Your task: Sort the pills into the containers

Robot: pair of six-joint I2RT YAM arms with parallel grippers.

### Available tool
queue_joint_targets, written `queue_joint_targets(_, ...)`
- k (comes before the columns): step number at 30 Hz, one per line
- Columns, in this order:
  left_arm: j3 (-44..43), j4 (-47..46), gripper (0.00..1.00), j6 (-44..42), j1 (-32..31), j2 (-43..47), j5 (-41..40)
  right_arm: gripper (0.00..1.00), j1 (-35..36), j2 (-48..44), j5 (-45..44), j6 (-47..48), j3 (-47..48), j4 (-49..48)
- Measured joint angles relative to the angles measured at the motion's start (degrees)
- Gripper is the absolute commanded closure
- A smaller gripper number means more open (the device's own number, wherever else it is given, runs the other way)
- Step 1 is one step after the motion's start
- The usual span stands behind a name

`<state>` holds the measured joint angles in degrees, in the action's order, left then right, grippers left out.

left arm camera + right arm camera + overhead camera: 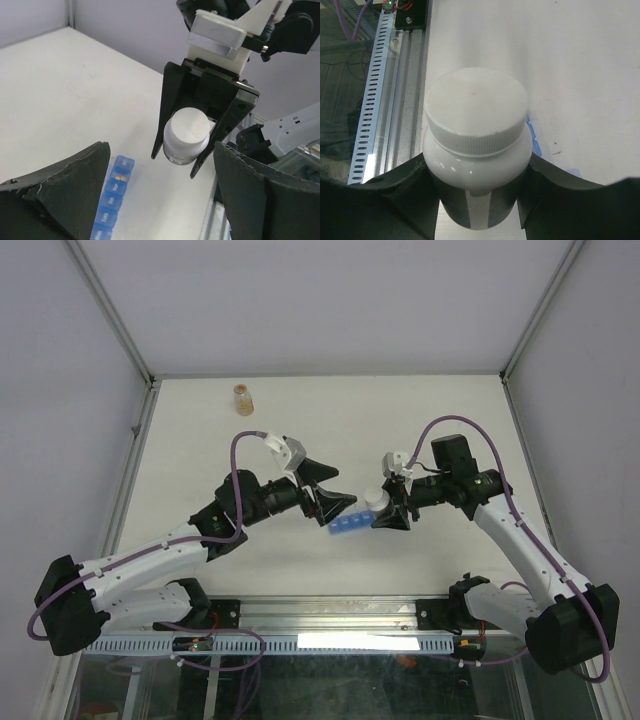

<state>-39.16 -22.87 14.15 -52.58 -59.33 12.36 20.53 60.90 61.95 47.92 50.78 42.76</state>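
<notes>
Top view: we found the containers (350,527), a short strip of translucent-blue compartments, lying on the desk (200,460) just toward 6 o'clock from its centre. Its long axis ran roughly from 8 to 2 o'clock. The two claws faced each other directly over it.

Left claw (338,490): spread wide and holding nothing. In the left wrist view its two dark fingers (65,195) framed the strip from either side without touching it.

Right claw (385,508): pinching a white bottle (475,150) by its body, one finger on each flank. The white ribbed cap (475,107) was on. The bottle was held at the 2 o'clock end of the strip, just beside it. Its base was clear of the desk.

Left wrist view, strip detail: the second compartment from the end nearest the bottle looked open and held two small yellow pills (120,176). The next compartments carried printed lids, and we could read "Tues" and "Mon" on the lower ones. The lower part of the strip was cut off by the bottom edge of the frame.

Also noted: a small amber bottle (241,397) stood upright near the desk's 11 o'clock corner, well apart from both arms.
</notes>
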Motion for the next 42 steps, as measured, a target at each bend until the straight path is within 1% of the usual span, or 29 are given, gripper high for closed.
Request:
queue_joint_targets(3, -1.55, 3.45, 0.19, 2.67, -3.10, -1.60, -5.44, 1.00, 0.00, 0.00, 0.00, 0.00, 0.00, 0.00)
queue_joint_targets(6, -5.64, 7.45, 0.22, 2.99, -7.85, -4.35, -10.14, 1.00, 0.00, 0.00, 0.00, 0.00, 0.00, 0.00)
queue_joint_targets(9, -9.01, 9.16, 0.25, 2.97, -10.29, -6.80, -12.55, 1.00, -0.02, 0.00, 0.00, 0.00, 0.00, 0.00)
queue_joint_targets(11, -10.32, 9.88, 0.30, 2.95, -10.78, -8.00, -13.66, 1.00, -0.04, 0.00, 0.00, 0.00, 0.00, 0.00)
queue_joint_targets(16, -12.13, 11.65, 0.33, 2.89, -10.82, -10.82, -15.43, 1.00, -0.04, 0.00, 0.00, 0.00, 0.00, 0.00)
queue_joint_targets(20, -13.22, 12.66, 0.39, 2.80, -10.82, -12.96, -15.50, 1.00, -0.04, 0.00, 0.00, 0.00, 0.00, 0.00)
queue_joint_targets(22, -13.75, 12.90, 0.46, 2.80, -10.82, -13.62, -15.32, 1.00, -0.04, 0.00, -0.09, 0.00, 0.00, 0.02)
queue_joint_targets(27, -14.49, 13.03, 0.66, 2.25, -11.15, -14.05, -14.21, 1.00, -0.11, 0.00, -0.20, -0.02, 0.00, -0.04)
queue_joint_targets(31, -14.49, 13.00, 0.97, 0.92, -11.13, -14.05, -13.40, 1.00, -0.11, 0.00, -0.44, 0.04, 0.00, -0.04)
queue_joint_targets(32, -14.49, 12.94, 1.00, 0.28, -11.13, -14.05, -13.07, 0.96, -0.11, 0.00, -0.48, 0.09, 0.00, -0.07)
queue_joint_targets(33, -14.49, 12.81, 1.00, -0.35, -11.10, -14.05, -12.63, 0.84, -0.11, 0.00, -0.46, 0.15, 0.00, -0.11)
queue_joint_targets(36, -14.27, 12.24, 1.00, -2.40, -11.06, -14.05, -11.23, 0.34, -0.11, 0.00, -0.46, 0.24, 0.00, -0.28)
queue_joint_targets(38, -13.94, 11.63, 1.00, -3.87, -10.91, -13.99, -10.25, 0.06, -0.11, 0.00, -0.35, 0.20, 0.00, -0.26)
queue_joint_targets(39, -13.49, 11.52, 1.00, -5.05, -10.69, -13.81, -9.49, 0.01, -0.11, 0.00, -0.17, -0.02, 0.00, -0.22)
queue_joint_targets(42, -12.26, 11.54, 1.00, -6.47, -9.40, -13.49, -7.23, 0.00, -0.11, 0.00, 0.00, -0.39, 0.00, -0.31)
